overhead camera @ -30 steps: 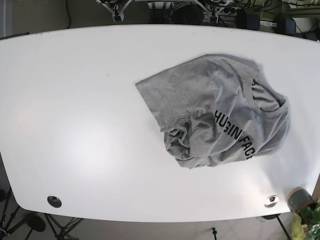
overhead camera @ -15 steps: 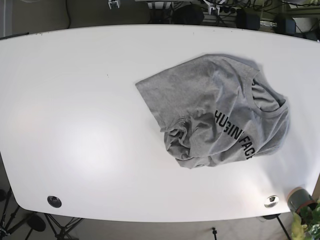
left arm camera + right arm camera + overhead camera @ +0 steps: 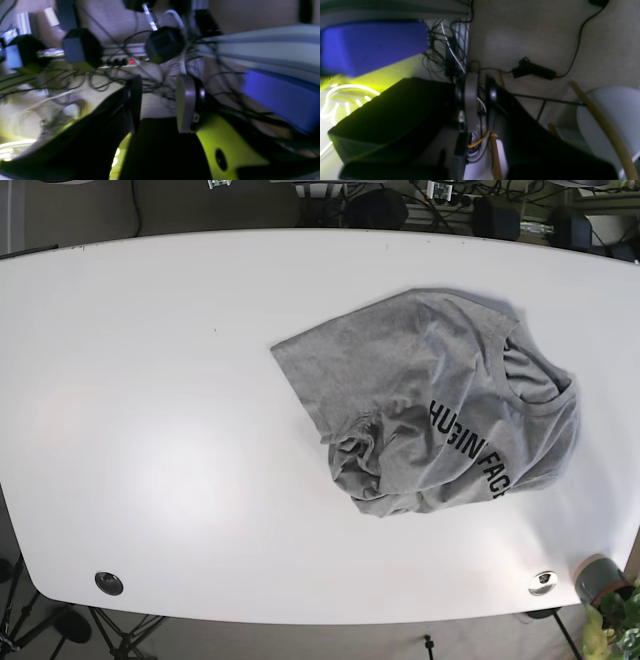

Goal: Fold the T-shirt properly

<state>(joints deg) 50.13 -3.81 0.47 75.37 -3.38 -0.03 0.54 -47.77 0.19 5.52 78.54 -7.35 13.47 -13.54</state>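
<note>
In the base view, you are seeing the grey T-shirt [image 3: 435, 405] lying crumpled on the right half of the white table [image 3: 150, 400], with black letters showing and the collar turned toward the right edge; a plant pot [image 3: 600, 578] is standing at the lower right corner. In the left wrist view, your left gripper [image 3: 158, 103] is pointing at tangled cables [image 3: 105, 75] and a blurred blue box [image 3: 280, 102], its jaws standing apart and holding nothing. In the right wrist view, your right gripper [image 3: 480, 100] is showing only a narrow gap, nothing between the jaws, with a black power strip [image 3: 533, 70] lying on the floor beyond.
</note>
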